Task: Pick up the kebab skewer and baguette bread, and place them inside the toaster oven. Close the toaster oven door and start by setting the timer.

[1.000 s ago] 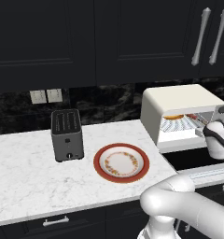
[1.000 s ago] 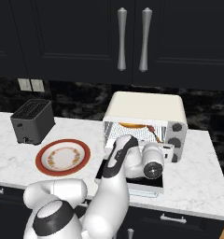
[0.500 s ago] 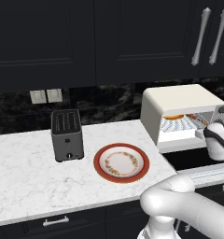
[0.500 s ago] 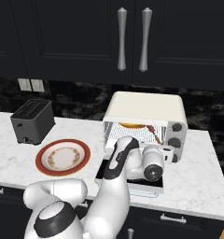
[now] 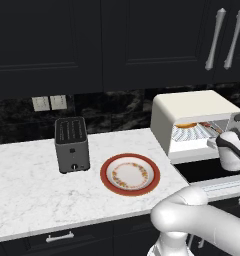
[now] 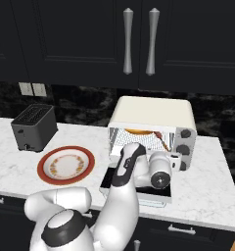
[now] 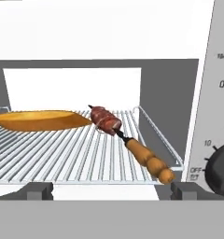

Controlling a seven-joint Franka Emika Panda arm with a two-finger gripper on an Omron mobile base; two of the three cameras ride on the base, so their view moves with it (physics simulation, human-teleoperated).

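Fingertips spread wide and gripping nothing, the gripper is facing the toaster oven; kebab skewer and baguette bread are lying ahead on its rack, the lowered toaster oven door waiting beneath.

The cream-white toaster oven stands on the marble surface with its dark glass door folded down flat in front (wide open), baring the wire rack inside. On that rack the baguette bread, a golden-orange loaf with tapered ends, lies lengthwise at the back left. The kebab skewer lies at a slant to its right, dark reddish chunks at the rear end just beside the loaf's tip and a light-brown wooden handle at the near end by the rack's front right corner.
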